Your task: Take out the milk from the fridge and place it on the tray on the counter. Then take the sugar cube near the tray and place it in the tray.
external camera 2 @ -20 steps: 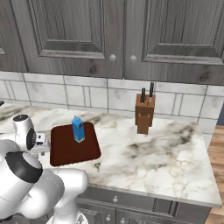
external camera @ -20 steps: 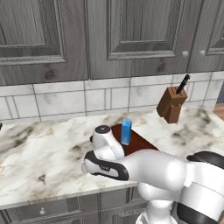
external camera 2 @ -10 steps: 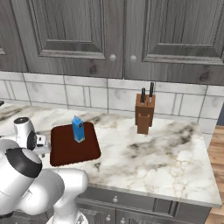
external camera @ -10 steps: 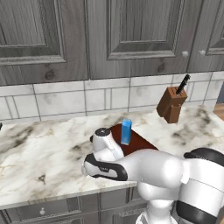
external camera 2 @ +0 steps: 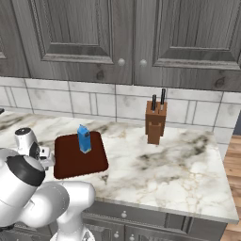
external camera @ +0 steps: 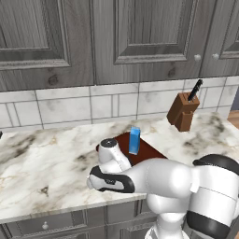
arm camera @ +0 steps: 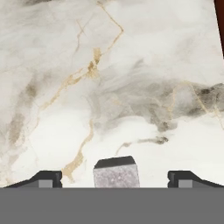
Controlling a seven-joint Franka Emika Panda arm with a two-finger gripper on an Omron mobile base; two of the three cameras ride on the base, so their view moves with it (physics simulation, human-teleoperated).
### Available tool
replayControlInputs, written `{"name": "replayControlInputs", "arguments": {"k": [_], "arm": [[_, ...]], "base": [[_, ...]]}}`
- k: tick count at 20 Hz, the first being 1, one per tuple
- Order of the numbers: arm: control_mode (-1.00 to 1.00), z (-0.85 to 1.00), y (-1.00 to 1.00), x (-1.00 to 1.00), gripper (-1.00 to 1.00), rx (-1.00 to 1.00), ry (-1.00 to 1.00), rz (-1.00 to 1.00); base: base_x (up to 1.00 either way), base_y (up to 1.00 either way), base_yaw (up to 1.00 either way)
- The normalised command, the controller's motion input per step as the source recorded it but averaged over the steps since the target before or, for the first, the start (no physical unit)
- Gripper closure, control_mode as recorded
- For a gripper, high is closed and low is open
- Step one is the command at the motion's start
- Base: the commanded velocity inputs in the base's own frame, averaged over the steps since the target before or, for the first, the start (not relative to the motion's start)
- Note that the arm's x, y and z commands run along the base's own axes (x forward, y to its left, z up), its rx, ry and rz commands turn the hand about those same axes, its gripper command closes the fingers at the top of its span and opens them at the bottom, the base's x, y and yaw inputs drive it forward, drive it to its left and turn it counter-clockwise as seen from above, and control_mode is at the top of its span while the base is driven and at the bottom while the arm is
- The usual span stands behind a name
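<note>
I take the flat dark red-brown rectangular tray (external camera 2: 77, 160) as my landmark, lying on the white-and-beige marbled stone counter (external camera 2: 160, 172) below the grey panelled wall cabinets (external camera 2: 141, 37). The small tall blue milk carton (external camera 2: 84, 139) with its gabled top stands upright on the tray, toward the tray's back edge nearest the pale tiled wall (external camera: 70, 109); from my left base camera I see the same carton (external camera: 135, 140) on the tray (external camera: 147, 149), with the white arm's wrist just in front of the tray. Well off to the tray's right, near the wall, sits a brown wooden knife block (external camera 2: 156, 123) with dark handles sticking up. Through the hand camera I look down on bare marble (arm camera: 109, 78) with tan and grey veins, and a thin sliver of the tray's dark edge (arm camera: 220, 17) shows at the upper right corner. The tiny pale grey-white sugar cube (arm camera: 116, 175) rests on the stone beside the tray, directly between the two dark finger tips of my gripper (arm camera: 115, 178) — the jaws stand wide apart, a clear gap of counter on each side of the cube, so the pincer is released and touches nothing. In the right base camera the hand sits low at the tray's left edge, close over the counter.
</note>
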Motion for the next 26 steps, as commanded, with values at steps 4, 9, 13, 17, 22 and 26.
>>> {"name": "replayControlInputs", "arguments": {"k": [4,9,13,17,22,26], "arm": [[-1.00,-0.10,0.00,0.00,1.00,0.00,0.00,0.00],[-1.00,-0.12,0.17,0.00,1.00,0.00,0.00,0.00],[-1.00,-0.09,0.27,0.00,1.00,0.00,-0.01,0.00],[-1.00,-0.01,0.19,0.00,1.00,0.00,-0.04,0.00],[-1.00,0.19,0.00,-0.10,1.00,0.00,-0.02,0.00],[-1.00,0.84,-0.06,-0.35,1.00,0.00,-0.08,-0.06]], "base": [[0.00,0.00,0.00],[0.00,0.00,0.00],[0.00,0.00,0.00],[0.00,0.00,0.00],[0.00,0.00,0.00],[0.00,0.00,0.00]]}}
